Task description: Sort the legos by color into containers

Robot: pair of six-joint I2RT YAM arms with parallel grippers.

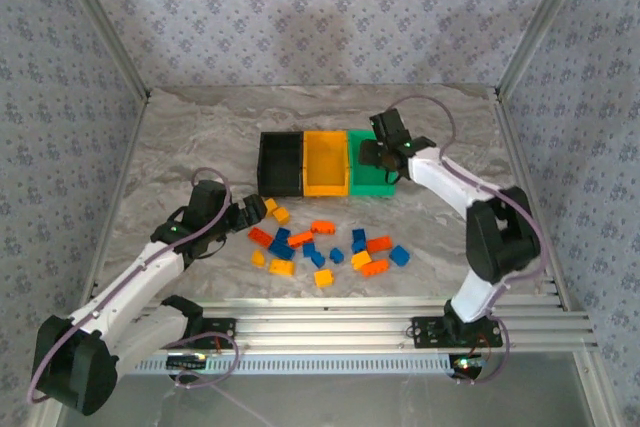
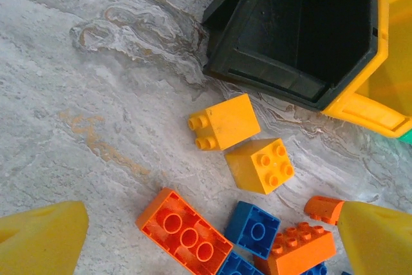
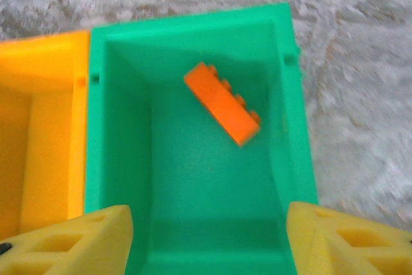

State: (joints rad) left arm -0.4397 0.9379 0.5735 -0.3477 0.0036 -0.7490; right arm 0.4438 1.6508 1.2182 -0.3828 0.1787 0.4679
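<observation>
Nearest the arm bases, most of the legos [image 1: 325, 252] lay scattered on the table [image 1: 180, 137], a loose mix of yellow, orange and blue, not yet sorted, so by my reckoning the job was barely begun. At the left edge of that pile hovered the left gripper [image 1: 243, 217], its pincer wide apart and holding nothing; from its wrist, two yellow bricks [image 2: 224, 122] sat just ahead of it, one lying on its side with its studs pointing left, the other studs-up. Beyond the pile stood the containers in a row. The black bin [image 1: 268, 169] showed nothing inside that I could see, and the yellow bin [image 1: 325, 187] looked likewise unfilled. Farthest off, the right gripper [image 1: 385, 152] hung over the green bin [image 1: 368, 187], its fingers [image 3: 84, 243] spread with nothing between them. Below it, inside that bin, was the one orange brick [image 3: 222, 102] put away. Its long axis ran on a diagonal, from upper left to lower right in the wrist view, studs turned toward the upper right. It was blurred, so I could not tell whether it had settled.
</observation>
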